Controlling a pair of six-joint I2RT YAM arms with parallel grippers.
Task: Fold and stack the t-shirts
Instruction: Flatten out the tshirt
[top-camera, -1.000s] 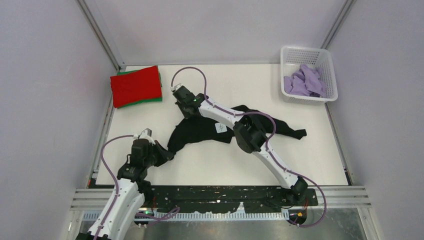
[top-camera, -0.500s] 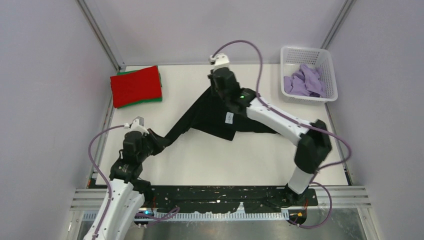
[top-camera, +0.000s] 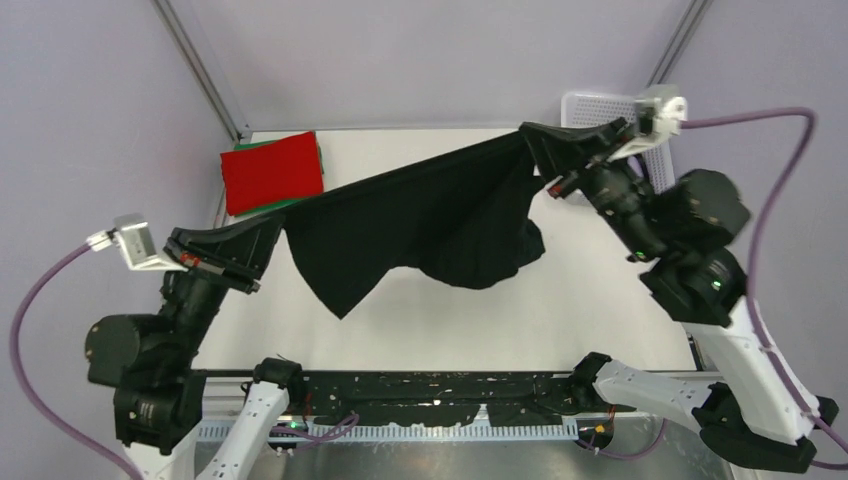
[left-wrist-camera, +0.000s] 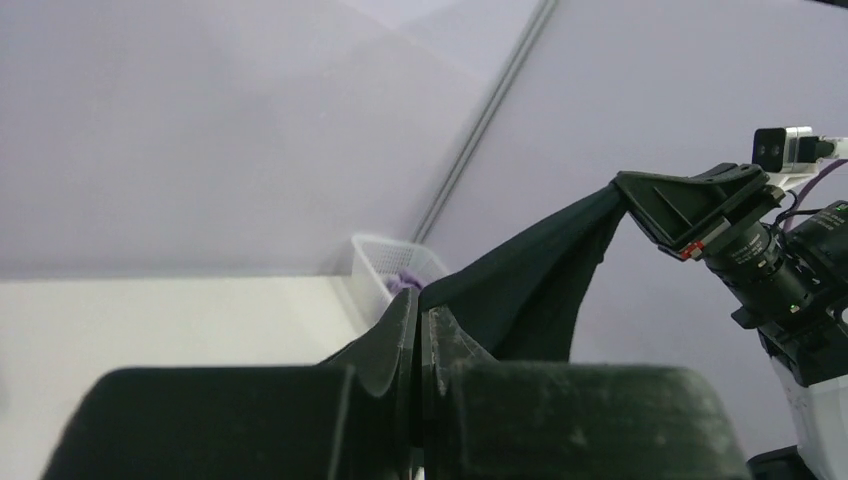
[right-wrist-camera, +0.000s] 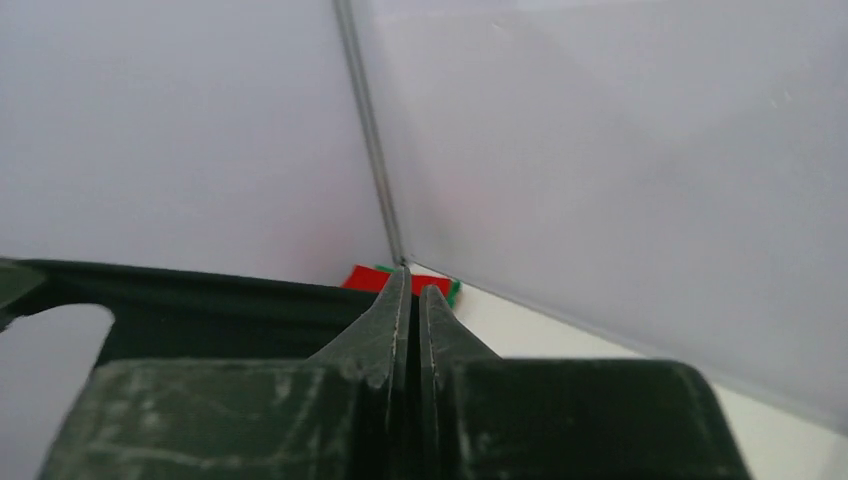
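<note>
Top external view showed two arms and four colours of cloth. One black t-shirt (top-camera: 430, 215) was held up over the middle of the worktop (top-camera: 560, 300), stretched as a band between the two grippers. The left gripper (top-camera: 272, 232) was pinched on one end of it over the left edge. The right gripper (top-camera: 528, 138) was pinched on the other end near the far right corner. On both wrist views the fingers were pressed together with no gap. The upper edge of the shirt was tight and nearly straight, while the rest hung below in loose folds with two uneven points. I could not tell if the lowest part touched the worktop.

One red t-shirt (top-camera: 272, 172) lay folded at the far left corner on top of one green t-shirt (right-wrist-camera: 452, 291), of which only a thin edge showed. One white basket (left-wrist-camera: 385, 262) stood at the far right corner with crumpled lavender cloth (left-wrist-camera: 405, 284) inside; how many shirts it was, I could not tell.
</note>
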